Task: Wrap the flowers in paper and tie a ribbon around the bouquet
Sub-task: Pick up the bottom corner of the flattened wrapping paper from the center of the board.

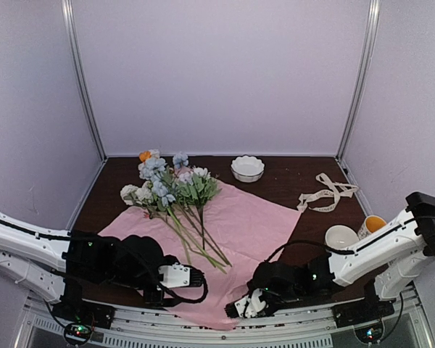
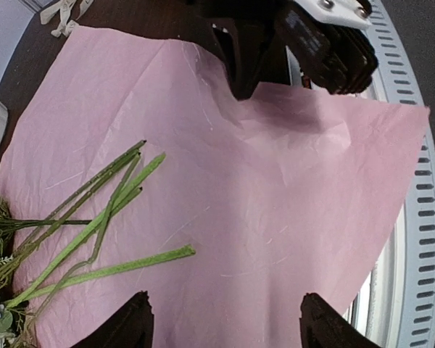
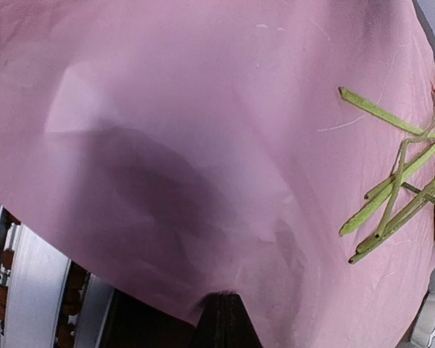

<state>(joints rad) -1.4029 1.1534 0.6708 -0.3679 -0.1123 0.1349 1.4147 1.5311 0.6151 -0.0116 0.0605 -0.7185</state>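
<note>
Paper [image 1: 254, 217] lies flat as a pink diamond on the table [image 1: 290, 181], its near corner hanging past the table's front edge. Spread this way it offers free corners to fold over, which I judge to be the step in hand.

The left arm [image 1: 29, 243] and right arm [image 1: 370, 250] both reach in low and nearly level toward that near corner, one from each side of the paper.

The right gripper [image 1: 238, 309] sits at the paper's near-right edge with its jaws together. Its wrist view shows the sheet bulging up from the fingertips, so it looks pinched on that edge, ready to lift.

The left gripper [image 1: 200, 275] hovers over the paper's near-left part, jaws wide apart and holding nothing. It points across the sheet, probably placed to take the opposite edge.

Flowers [image 1: 167, 185] lie across the paper's far-left side, blooms out past its edge and stems [image 2: 94, 225] fanned toward its middle. A fold from the near corner would cover the stems and leave the blooms showing.

Ribbon [image 1: 326, 194] lies loose on the table off the paper's far-right edge, untouched; tying should come later.

Bowl [image 1: 247, 168] stands just beyond the paper's far corner.
</note>
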